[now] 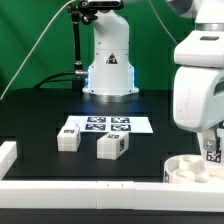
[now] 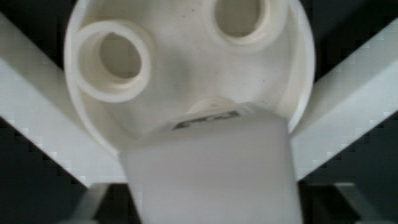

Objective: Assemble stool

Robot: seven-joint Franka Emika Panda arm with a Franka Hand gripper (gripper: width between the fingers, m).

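While the gripper is closing on a leg standing in the seat, the seat is lying at the table's front corner on the exterior view's right, holes facing up. In the wrist view the leg is covering part of the seat's wall. The arm is needing to turn the leg in the seat. The other two legs are standing mid-table, near the marker board.
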